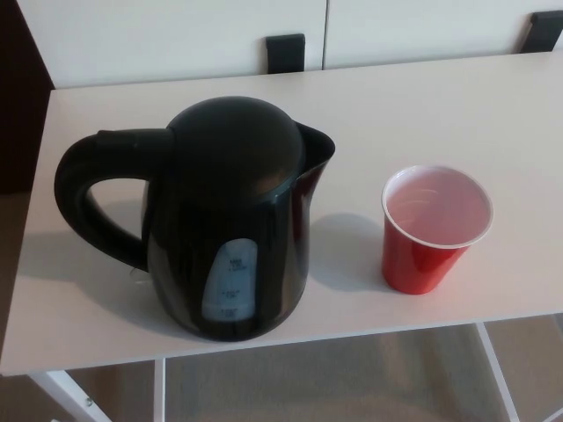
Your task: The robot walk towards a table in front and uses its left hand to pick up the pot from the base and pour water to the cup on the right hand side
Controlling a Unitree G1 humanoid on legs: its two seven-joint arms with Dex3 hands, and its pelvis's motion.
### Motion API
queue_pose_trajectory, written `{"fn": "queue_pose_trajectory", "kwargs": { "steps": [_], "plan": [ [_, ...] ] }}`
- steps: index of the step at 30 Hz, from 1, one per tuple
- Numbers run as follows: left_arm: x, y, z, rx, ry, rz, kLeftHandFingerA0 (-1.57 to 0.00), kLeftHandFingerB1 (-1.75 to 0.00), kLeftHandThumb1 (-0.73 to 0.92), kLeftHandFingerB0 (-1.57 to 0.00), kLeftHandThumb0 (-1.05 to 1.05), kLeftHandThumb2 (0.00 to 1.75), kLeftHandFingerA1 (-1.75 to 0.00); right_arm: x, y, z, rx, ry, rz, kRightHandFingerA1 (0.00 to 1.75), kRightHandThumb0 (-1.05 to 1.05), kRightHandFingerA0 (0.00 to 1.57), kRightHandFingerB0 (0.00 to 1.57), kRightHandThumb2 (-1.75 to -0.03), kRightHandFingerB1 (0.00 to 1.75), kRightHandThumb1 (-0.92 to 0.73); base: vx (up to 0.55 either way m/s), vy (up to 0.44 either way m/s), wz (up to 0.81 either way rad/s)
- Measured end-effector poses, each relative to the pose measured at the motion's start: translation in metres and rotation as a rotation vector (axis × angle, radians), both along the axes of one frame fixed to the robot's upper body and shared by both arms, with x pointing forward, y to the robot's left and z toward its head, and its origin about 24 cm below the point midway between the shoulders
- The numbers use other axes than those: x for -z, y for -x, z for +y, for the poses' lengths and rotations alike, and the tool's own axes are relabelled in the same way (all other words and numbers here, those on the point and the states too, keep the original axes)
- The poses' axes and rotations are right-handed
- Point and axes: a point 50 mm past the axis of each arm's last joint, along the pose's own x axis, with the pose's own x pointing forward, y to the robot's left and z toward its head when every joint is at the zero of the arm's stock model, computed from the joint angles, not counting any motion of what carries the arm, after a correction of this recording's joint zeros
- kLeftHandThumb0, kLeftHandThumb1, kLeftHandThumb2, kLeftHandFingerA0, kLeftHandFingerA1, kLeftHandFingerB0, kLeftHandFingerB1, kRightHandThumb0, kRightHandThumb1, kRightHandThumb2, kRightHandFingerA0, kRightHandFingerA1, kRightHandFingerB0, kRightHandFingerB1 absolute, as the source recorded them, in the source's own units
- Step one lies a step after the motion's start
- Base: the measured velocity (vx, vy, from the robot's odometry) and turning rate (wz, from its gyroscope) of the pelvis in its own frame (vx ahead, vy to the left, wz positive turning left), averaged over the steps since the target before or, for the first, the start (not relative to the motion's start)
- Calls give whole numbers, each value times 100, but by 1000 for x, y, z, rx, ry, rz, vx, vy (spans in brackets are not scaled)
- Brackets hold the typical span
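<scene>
A black electric kettle [224, 220] stands upright on the white table [413, 105], toward its left front. Its loop handle [84, 198] points to the picture's left and its spout [318, 145] faces right. A pale water-level window [230, 281] shows on its front. Its base cannot be made out beneath it. To the right of the kettle stands a red plastic cup [433, 229] with a white inside, upright and apart from the kettle. Neither of my hands shows in the head view.
The table's front edge [352, 332] runs just below the kettle and cup, with white legs [493, 369] under it. Behind the table are white panels with two black clips [286, 51]. A dark area lies past the table's left edge.
</scene>
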Motion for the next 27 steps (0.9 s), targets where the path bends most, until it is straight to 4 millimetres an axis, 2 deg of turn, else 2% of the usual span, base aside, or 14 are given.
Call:
{"fn": "queue_pose_trajectory", "kwargs": {
  "steps": [1, 2, 7, 8, 9, 10, 13, 15, 16, 17, 18, 24, 25, 27],
  "plan": [
    [0, 0, 0, 0, 0, 0, -57, -36, 51, -45, -33, 56, -50, 0, 0, 0, -1, 1, 1, 49, -35, 9, 7, -69, 25, -77, 0, 0, 0],
    [0, 0, 0, -9, -1, -4, -38, -33, 57, -36, -36, 58, -45, 0, 0, 0, -3, 1, 2, 55, -35, 10, 8, -68, 30, -75, 0, 0, 0],
    [-9, -8, 11, -104, -37, -93, -32, -32, 57, -27, -36, 58, -41, -1, -3, -1, -8, 4, -6, 55, -37, 10, 7, -66, 32, -72, 0, 0, 0],
    [-15, -11, 17, -126, -55, -122, -33, -31, 56, -27, -36, 57, -40, -1, -5, -2, -9, 5, -10, 52, -42, 7, 3, -85, 39, -63, 0, 0, 0],
    [-19, -13, 22, -140, -71, -144, -33, -31, 56, -27, -36, 57, -40, -2, -7, -2, -11, 6, -14, 52, -42, 7, 3, -85, 39, -63, 0, 0, 0],
    [-26, -15, 30, -158, -95, -170, -28, -39, 47, -25, -42, 67, -45, -2, -8, -3, -12, 8, -17, 50, -33, 8, 8, -66, 26, -76, 0, 0, 0],
    [-40, -17, 45, -196, -140, -215, -28, -39, 47, -25, -42, 67, -45, -3, -9, -4, -11, 9, -25, 50, -33, 8, 8, -66, 26, -76, 0, 0, 0],
    [-45, -18, 49, -208, -156, -237, -35, -32, 49, -31, -33, 56, -43, -3, -10, -4, -10, 8, -27, 50, -33, 8, 7, -69, 23, -80, 0, 0, 0],
    [-49, -18, 52, -215, -168, -259, -22, -31, 52, -28, -31, 56, -34, -3, -10, -4, -11, 8, -28, 49, -35, 9, 8, -67, 25, -78, 0, 0, 0],
    [-58, -23, 57, -217, -197, -303, -22, -31, 52, -28, -31, 56, -34, -4, -9, -5, -12, 9, -28, 49, -35, 9, 8, -67, 25, -78, 0, 0, 0],
    [-68, -27, 62, -210, -227, -342, -26, -31, 53, -31, -31, 57, -33, -4, -9, -5, -12, 9, -27, 50, -29, 62, 56, -56, 47, -54, 0, 0, 0],
    [-111, -59, 66, -117, -334, -533, -21, -30, 54, -28, -25, 56, -35, -4, -13, -5, -16, 3, -32, 49, -27, 69, 61, -56, 46, -54, 0, 0, 0],
    [-117, -64, 65, -100, -346, -564, -20, -31, 53, -27, -10, 56, -39, -3, -14, -5, -16, 2, -32, 50, -25, 69, 59, -56, 46, -55, 0, 0, 0],
    [-130, -74, 62, -66, -370, -620, -20, -30, 54, -22, -10, 56, -40, -3, -15, -4, -16, 0, -33, 50, -25, 67, 57, -56, 46, -57, 0, 0, 0]
  ]
}}
